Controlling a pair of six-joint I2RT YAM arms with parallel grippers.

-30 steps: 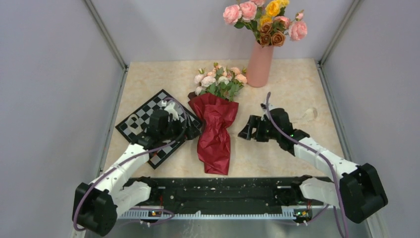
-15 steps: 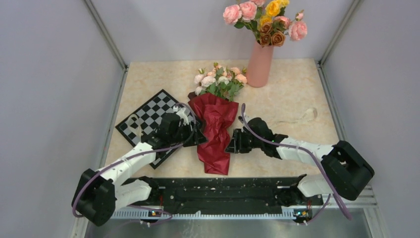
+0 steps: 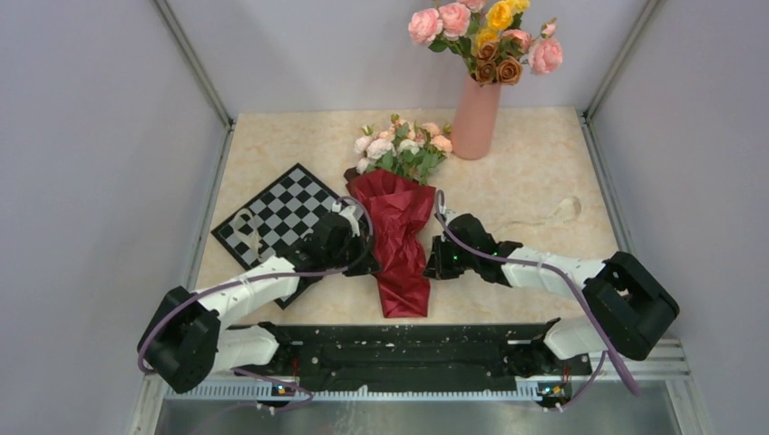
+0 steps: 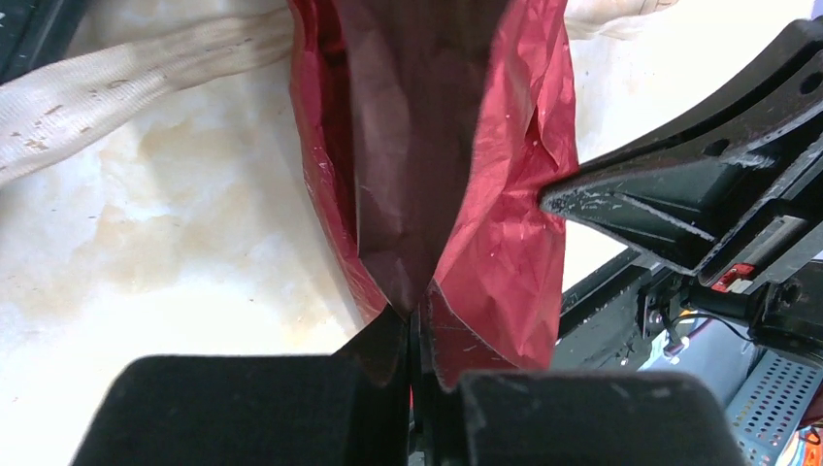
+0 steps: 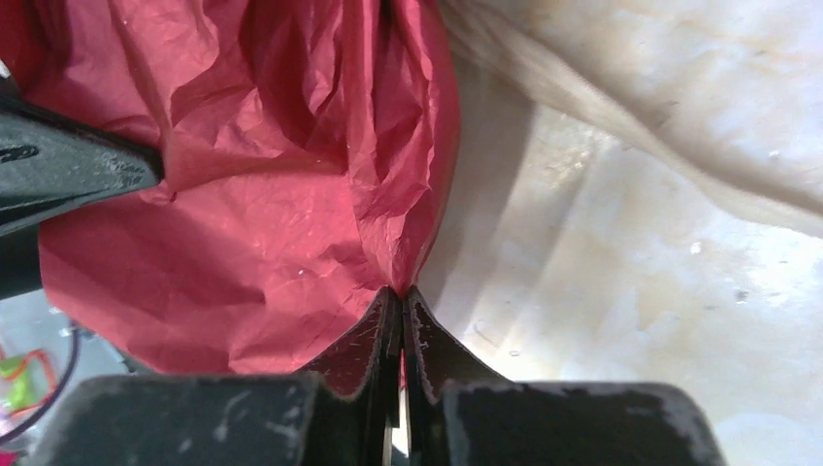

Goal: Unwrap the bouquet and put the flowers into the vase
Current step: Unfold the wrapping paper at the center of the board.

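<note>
A beige, marble-patterned tabletop [image 3: 544,163] fills the floor of the grey-walled cell. On its left half lies a black-and-white chequered board [image 3: 272,213], turned like a diamond. Just right of the board, at the middle of the table, lies the bouquet [image 3: 399,240] of small pale pink, white and peach flowers [image 3: 403,149], its blooms pointing to the far edge and its narrow end toward the arm bases. Its dark red crinkled paper [image 4: 427,146] is squeezed in at the waist. At the far edge, just right of the blooms, stands the tall slim salmon-pink vase [image 3: 475,118], upright and holding larger pink, yellow and brown roses [image 3: 485,32]. The left gripper [image 4: 415,325] meets the wrap from the left, fingers pressed together on a fold of paper. The right gripper [image 5: 396,301] does likewise on the opposite side, pinched tight on the paper's edge. A cream ribbon [image 3: 553,215] lies loose on the table right of the bouquet.
</note>
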